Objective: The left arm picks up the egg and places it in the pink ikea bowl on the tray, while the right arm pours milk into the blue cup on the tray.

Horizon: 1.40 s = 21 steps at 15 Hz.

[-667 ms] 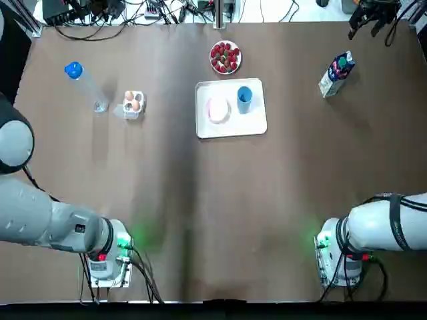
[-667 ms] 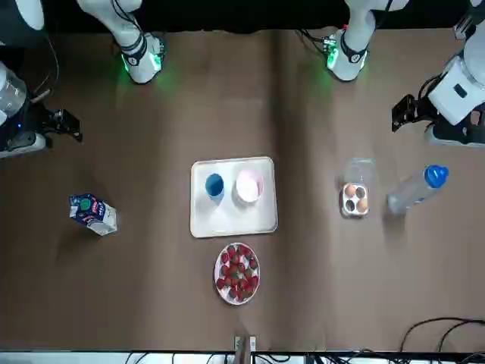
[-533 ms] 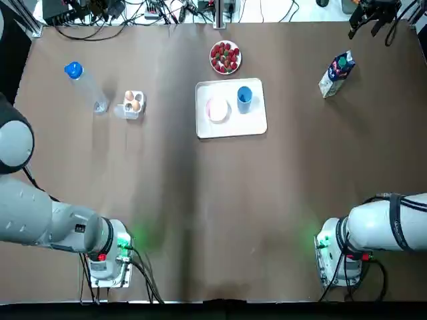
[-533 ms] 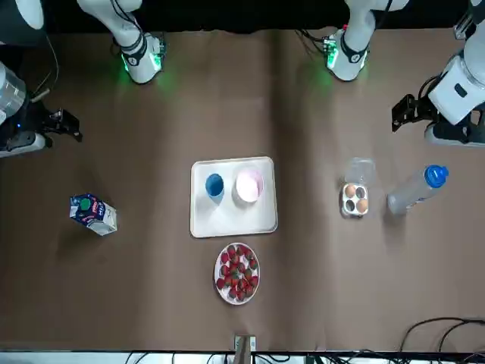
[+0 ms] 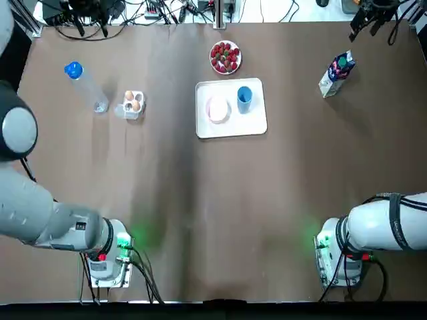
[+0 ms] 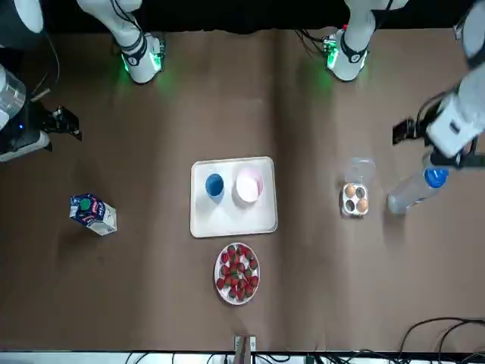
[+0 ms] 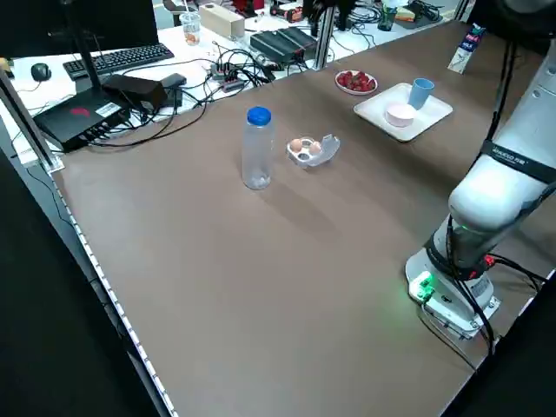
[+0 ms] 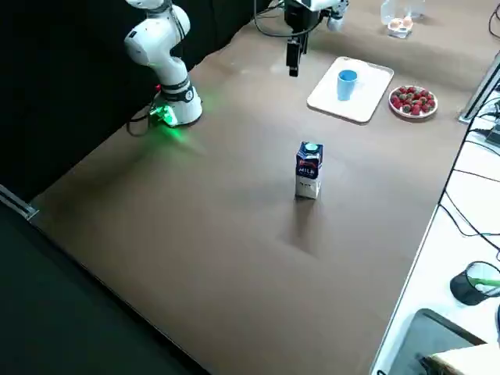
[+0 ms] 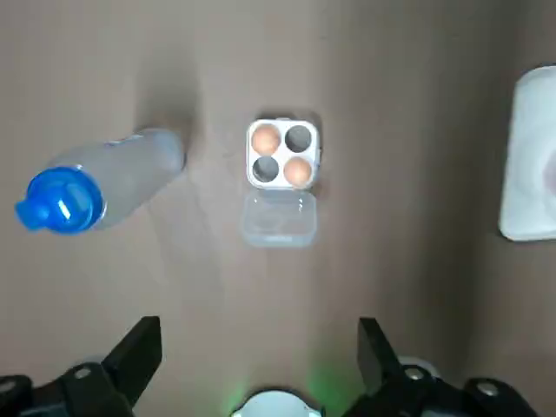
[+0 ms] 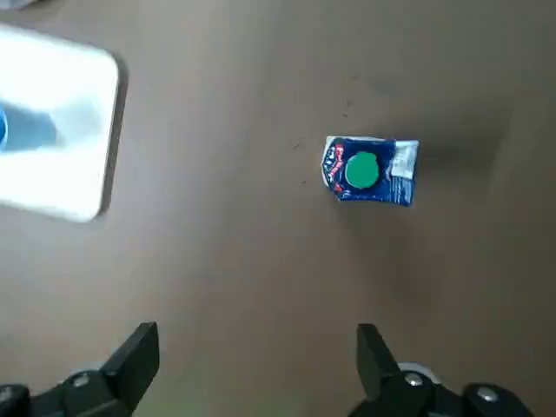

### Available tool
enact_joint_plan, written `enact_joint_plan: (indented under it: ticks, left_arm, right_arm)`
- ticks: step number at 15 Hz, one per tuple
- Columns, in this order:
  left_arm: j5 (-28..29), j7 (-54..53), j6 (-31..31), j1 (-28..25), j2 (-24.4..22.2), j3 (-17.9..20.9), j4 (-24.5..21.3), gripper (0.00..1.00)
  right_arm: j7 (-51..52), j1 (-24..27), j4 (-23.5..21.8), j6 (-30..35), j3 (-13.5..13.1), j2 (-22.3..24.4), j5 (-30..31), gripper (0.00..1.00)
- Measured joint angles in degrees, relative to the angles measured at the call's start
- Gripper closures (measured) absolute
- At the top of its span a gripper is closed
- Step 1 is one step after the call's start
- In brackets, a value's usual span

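A small clear carton (image 5: 133,103) with two brown eggs (image 9: 281,155) lies open on the table, left of the white tray (image 5: 253,123). On the tray stand the pink bowl (image 5: 218,109) and the blue cup (image 5: 244,97). The milk carton (image 5: 337,73) stands upright at the far right (image 10: 371,170). My left gripper (image 9: 258,352) hangs open high above the egg carton, holding nothing; the front view puts it near the bottle (image 6: 402,131). My right gripper (image 10: 256,352) is open, high over the milk carton, at the far right table edge (image 5: 372,15).
A plastic water bottle (image 5: 85,87) with a blue cap stands just left of the egg carton. A plate of strawberries (image 5: 225,57) sits beyond the tray. Cables and equipment line the far table edge.
My left arm has moved only a little, and its gripper still hangs over the bottle and egg carton. The right gripper has hardly moved.
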<state>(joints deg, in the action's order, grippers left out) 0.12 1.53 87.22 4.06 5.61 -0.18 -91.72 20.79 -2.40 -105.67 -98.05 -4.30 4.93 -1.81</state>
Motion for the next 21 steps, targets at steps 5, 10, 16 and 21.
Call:
enact_joint_plan:
  ticks: [5, 10, 16, 21]
  left_arm:
    - [0.00, -0.22, 24.93, -0.52, 6.95, 0.02, -13.66, 0.00]
    - [0.00, -0.22, 39.05, -0.42, 13.47, -0.03, -20.86, 0.00]
    - [2.42, -0.22, 48.87, -0.55, 17.55, 0.04, -24.08, 0.01]
    - [2.45, -0.17, 50.90, -0.60, 17.92, 0.05, -26.92, 0.11]
  right_arm:
    - [21.33, 3.98, 1.09, -0.71, -0.20, -6.35, -1.29, 0.00]
    - [40.96, 9.82, 5.82, -1.02, -0.36, -16.15, -8.90, 0.00]
    - [62.60, 11.32, 11.03, -1.08, -0.36, -21.37, -10.58, 0.00]
    - [80.74, 15.98, 19.18, -1.78, -0.38, -26.77, -14.15, 0.00]
